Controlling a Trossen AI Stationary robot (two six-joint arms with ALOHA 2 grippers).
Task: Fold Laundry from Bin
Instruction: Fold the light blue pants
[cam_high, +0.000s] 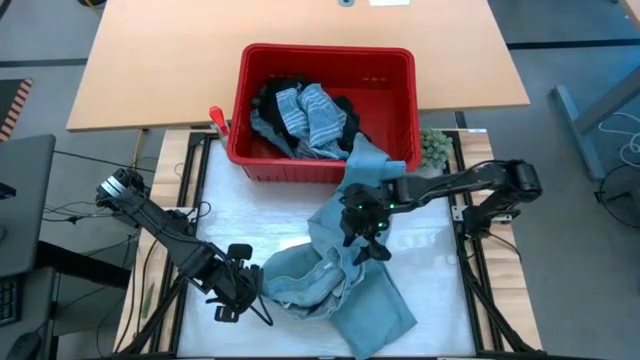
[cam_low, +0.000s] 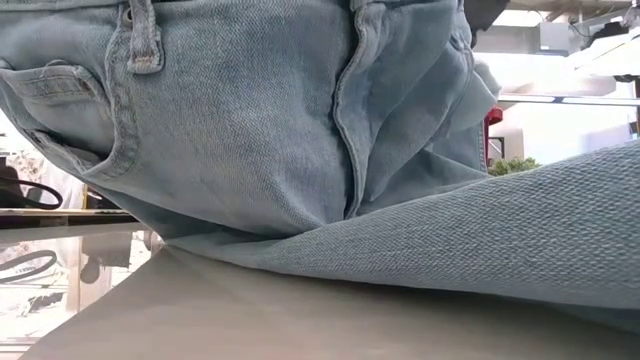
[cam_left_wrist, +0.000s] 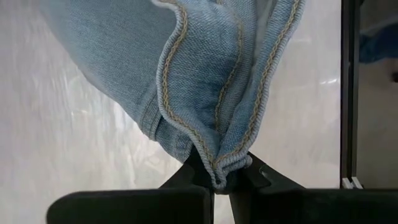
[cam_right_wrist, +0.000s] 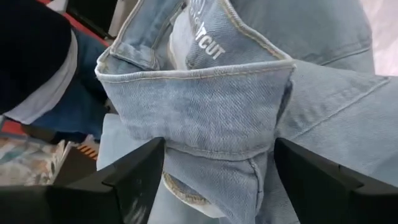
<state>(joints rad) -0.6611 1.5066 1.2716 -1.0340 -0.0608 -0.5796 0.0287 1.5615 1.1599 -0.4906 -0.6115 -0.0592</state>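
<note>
Tabletop: left hand (cam_left_wrist: 219, 180) pinching jeans (cam_left_wrist: 211, 74)

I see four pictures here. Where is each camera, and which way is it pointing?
High view: above the table, looking straight down on the red bin, the jeans and both arms.
Low view: at table-top height, looking level across; the jeans fill it, no arm shows.
Left wrist view: on the left arm, looking past the left gripper, shut on a hem of the jeans.
Right wrist view: on the right arm, looking past the right gripper, open around the waistband.
All four views share the jeans.
</note>
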